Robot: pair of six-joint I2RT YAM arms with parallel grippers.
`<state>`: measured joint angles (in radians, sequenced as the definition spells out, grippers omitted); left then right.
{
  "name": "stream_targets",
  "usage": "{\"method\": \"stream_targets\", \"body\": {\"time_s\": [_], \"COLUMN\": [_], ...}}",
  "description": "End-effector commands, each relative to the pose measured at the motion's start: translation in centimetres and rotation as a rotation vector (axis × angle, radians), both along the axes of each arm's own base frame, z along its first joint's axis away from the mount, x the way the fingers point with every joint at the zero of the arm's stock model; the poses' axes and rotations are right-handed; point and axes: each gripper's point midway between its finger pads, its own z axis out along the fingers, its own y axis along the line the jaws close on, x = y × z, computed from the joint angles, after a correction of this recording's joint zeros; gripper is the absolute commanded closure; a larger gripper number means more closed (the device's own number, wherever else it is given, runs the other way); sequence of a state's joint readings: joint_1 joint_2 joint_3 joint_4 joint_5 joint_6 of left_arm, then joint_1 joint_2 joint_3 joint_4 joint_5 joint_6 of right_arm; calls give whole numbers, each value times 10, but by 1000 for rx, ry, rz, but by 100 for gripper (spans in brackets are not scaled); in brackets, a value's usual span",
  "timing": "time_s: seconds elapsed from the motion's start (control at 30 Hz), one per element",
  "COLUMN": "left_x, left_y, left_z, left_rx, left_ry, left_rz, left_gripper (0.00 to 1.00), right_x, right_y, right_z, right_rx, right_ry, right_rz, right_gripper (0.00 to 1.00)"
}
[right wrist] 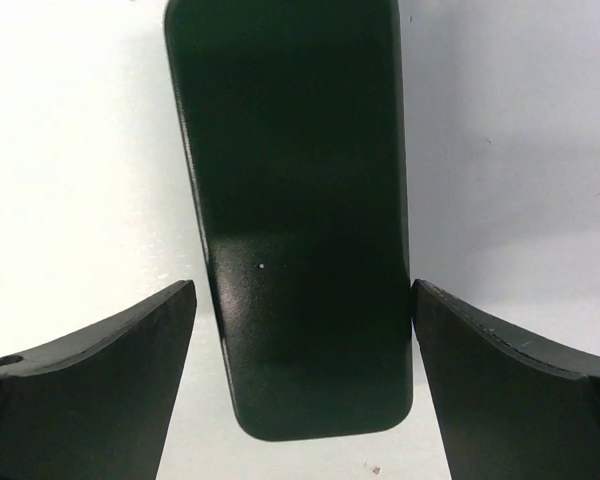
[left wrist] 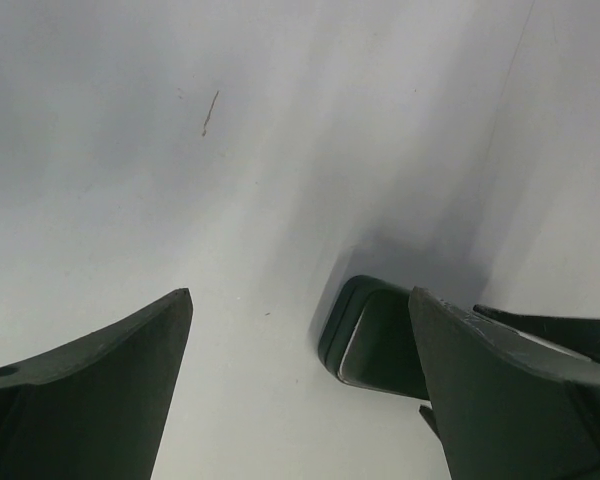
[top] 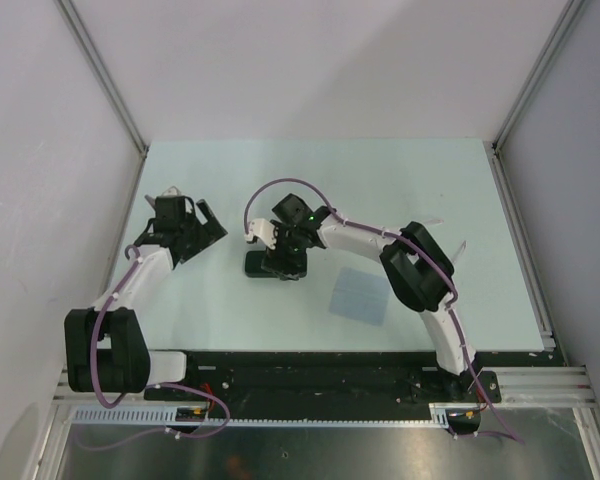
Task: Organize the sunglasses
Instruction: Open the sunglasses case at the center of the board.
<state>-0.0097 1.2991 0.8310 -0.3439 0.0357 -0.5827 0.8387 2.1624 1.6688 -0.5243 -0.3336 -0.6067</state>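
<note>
- The table (top: pixel 380 180) is boxed in by pale walls (top: pixel 40 200) on the left, right and far sides, with a metal rail (top: pixel 525 250) along its right edge.
- The far half of the table is bare. So is the strip between the two arms.
- The left pincer (top: pixel 202 225) hangs near the table's left edge, close to that wall. Its jaws are wide apart with nothing between them (left wrist: pixel 300 295), only bare table below.
- The right pincer (top: pixel 278 265) is down over a black case (top: pixel 258 265) near the middle of the table.
- From the right wrist, the jaws straddle the case (right wrist: pixel 300 200) across its width (right wrist: pixel 302 285). The right finger looks to touch its edge, while a thin gap shows at the left finger, so they are spread and not clamped.
- A light blue cloth (top: pixel 360 295) lies flat just right of the case, beside the right arm's elbow.
- The case lid is closed.
- The left wrist sees only one end of the case (left wrist: pixel 375 340), the rest cut off by its own finger.
- The sunglasses show in no view, so where they are cannot be told.
</note>
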Motion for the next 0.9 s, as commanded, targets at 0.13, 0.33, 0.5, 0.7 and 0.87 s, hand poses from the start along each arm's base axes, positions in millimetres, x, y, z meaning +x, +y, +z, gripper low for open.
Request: {"method": "stream_targets", "body": {"time_s": [0.13,0.33,0.5,0.7,0.87], "left_x": [-4,-3,0,5,14], "left_y": [4,4,10,10,-15], "left_z": [6,8,14,27,52], "left_rx": [20,32,80,80,39], "left_ry": [-14,-21,-32,-64,-148], "left_rz": [-12,-30,-33,-40,-222], "left_gripper": [4,4,3,2,0], "right_x": [23,34,36,38,35], "right_y": [4,4,-1,1,-1], "right_z": [-10,1,8,32,67], "right_rx": [-38,-25,-20,55,220], "right_ry": [-73,-128,-143,-107,65], "right_rz": [-60,-130,-160,-229,-349], "right_gripper": [7,15,37,59,61]}}
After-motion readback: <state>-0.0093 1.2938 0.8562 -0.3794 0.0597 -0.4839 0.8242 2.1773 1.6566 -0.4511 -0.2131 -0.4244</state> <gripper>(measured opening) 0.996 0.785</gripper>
